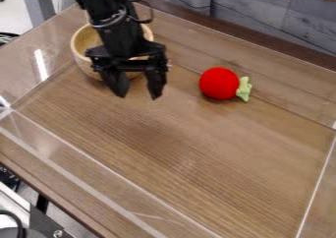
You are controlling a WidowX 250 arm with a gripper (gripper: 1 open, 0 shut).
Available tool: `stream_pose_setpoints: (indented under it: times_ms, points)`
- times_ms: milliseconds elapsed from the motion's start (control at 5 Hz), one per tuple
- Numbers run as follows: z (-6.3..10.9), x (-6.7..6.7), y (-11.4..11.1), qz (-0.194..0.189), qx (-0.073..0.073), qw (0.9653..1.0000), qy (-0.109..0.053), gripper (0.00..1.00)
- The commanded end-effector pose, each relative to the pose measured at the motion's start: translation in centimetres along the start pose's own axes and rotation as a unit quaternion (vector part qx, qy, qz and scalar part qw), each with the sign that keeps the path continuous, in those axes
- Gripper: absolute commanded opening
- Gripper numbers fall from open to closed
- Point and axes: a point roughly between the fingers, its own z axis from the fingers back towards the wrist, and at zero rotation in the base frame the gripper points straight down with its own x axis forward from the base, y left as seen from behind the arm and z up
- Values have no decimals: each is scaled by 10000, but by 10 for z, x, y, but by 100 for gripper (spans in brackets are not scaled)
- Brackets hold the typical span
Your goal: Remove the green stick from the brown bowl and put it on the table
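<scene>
Green stick is hidden, presumably inside the brown bowl point(85, 45) behind the arm; the claw point(137, 83) hangs open and empty just beside it, approaching; next, reach in

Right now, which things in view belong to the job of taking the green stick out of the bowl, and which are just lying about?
Belong to the job:
- brown bowl, partly behind the arm
- table
- gripper, jaws open and empty
- green stick: hidden now, cannot be seen

Just lying about:
- red ball with green leaf
</scene>
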Motion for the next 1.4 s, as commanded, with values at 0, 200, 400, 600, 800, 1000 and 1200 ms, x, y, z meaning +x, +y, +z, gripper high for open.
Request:
stream_pose_setpoints:
  times_ms: [0, 200, 400, 600, 800, 1000, 1200]
  points:
    - [14, 18, -9, -223, 51, 9983, -529, 100]
    - [13, 22, -5, 151, 130, 9971, -730, 0]
    - [10, 22, 1, 468, 214, 9947, -894, 0]
    - [7, 12, 9, 536, 340, 9940, -894, 0]
    - [5, 1, 15, 602, 518, 9931, -857, 0]
    - [4, -4, 22, 574, 674, 9931, -765, 0]
    - [4, -8, 28, 559, 778, 9931, -683, 0]
